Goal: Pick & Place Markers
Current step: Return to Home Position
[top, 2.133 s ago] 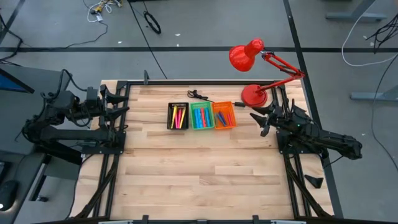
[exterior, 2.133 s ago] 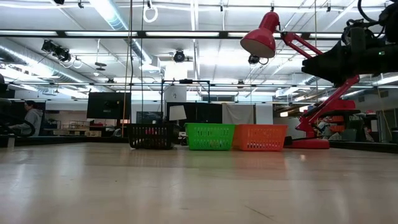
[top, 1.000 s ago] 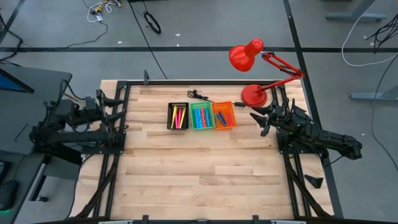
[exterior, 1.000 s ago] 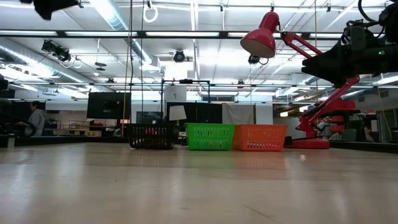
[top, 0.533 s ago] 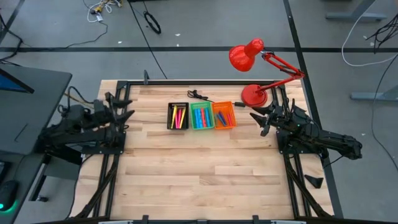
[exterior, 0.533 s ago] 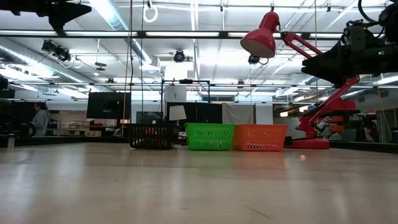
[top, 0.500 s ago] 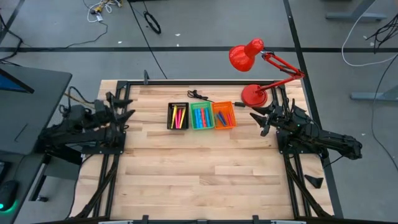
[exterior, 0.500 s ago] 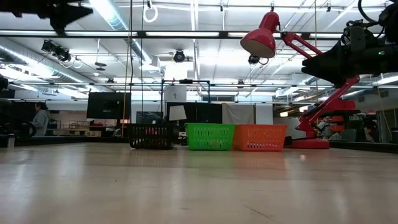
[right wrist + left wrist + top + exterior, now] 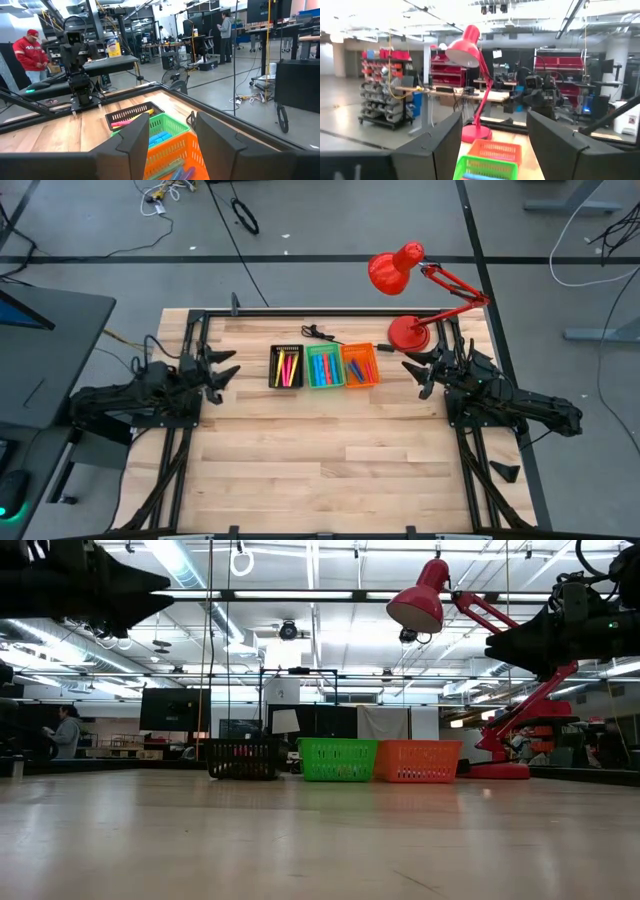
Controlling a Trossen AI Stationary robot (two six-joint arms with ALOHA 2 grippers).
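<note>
The markers lie inside three small bins in a row at the table's far middle. Pink and yellow ones (image 9: 287, 367) are in the black bin (image 9: 274, 366), blue ones (image 9: 323, 366) in the green bin (image 9: 311, 368), and blue and green ones (image 9: 360, 368) in the orange bin (image 9: 373, 364). My left gripper (image 9: 228, 378) hovers open above the table, left of the black bin. My right gripper (image 9: 412, 377) hovers open, right of the orange bin. In the right wrist view the open right gripper (image 9: 172, 135) faces the bins.
A red desk lamp (image 9: 408, 332) stands at the far right corner, just behind my right gripper, its head (image 9: 395, 268) reaching past the far edge. A dark cable (image 9: 322, 333) lies behind the bins. Bare wood (image 9: 320, 460) fills the near half. People stand in the room beyond.
My left arm has swung from beyond the table's left edge toward the right and slightly nearer, coming in over the table toward the black bin; its fingers stay open. The right arm and the bins have kept still.
</note>
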